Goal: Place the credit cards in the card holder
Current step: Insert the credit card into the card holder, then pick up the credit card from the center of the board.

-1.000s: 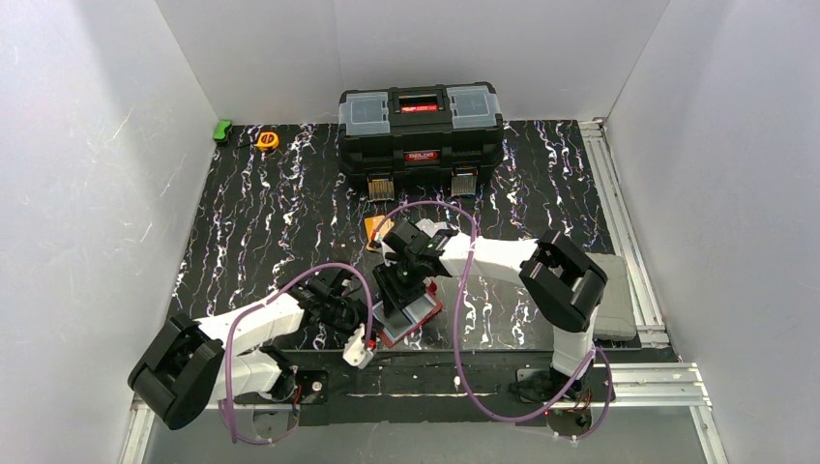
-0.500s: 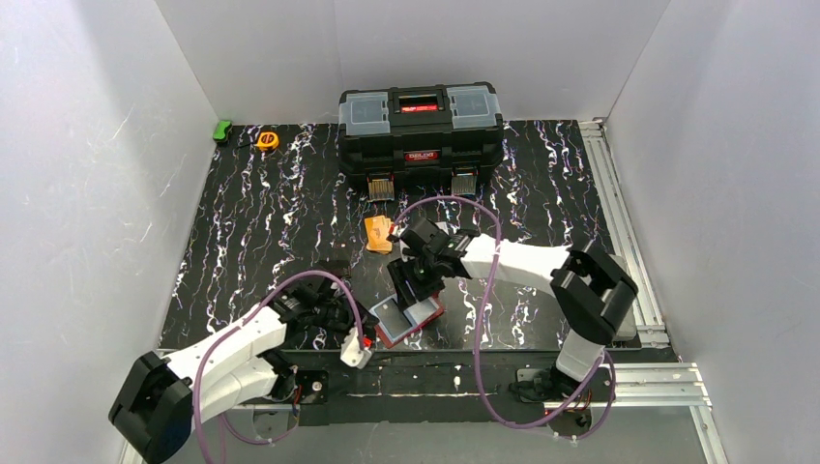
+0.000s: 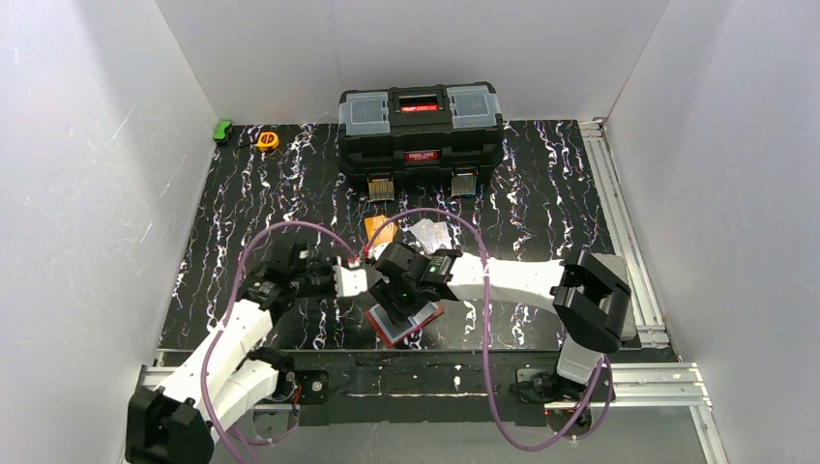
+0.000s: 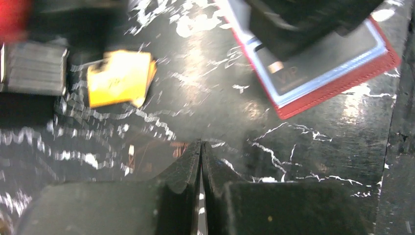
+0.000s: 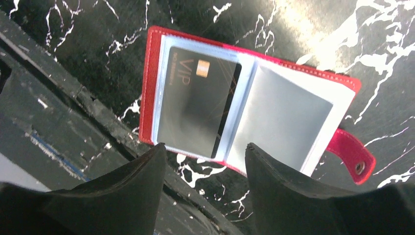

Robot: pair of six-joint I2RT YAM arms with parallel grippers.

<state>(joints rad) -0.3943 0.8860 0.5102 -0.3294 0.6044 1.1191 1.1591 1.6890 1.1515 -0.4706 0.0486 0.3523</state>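
Left gripper (image 4: 200,147): pressed together on nothing, hangs over the marbled table (image 4: 293,161), orange credit cards (image 4: 117,78) beyond. Card holder (image 5: 288,115): lies unfolded near the table's front edge, holds a dark card (image 5: 195,100) in one pocket. Right gripper (image 5: 205,152): spread wide just above it, grips nothing.

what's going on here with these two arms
Two robot arms are filling a red card holder, lying open near the front edge of the table. A black card already sits in one pocket. The right tool hovers open and empty above the holder. The left tool is shut, empty, over the table near the orange cards.
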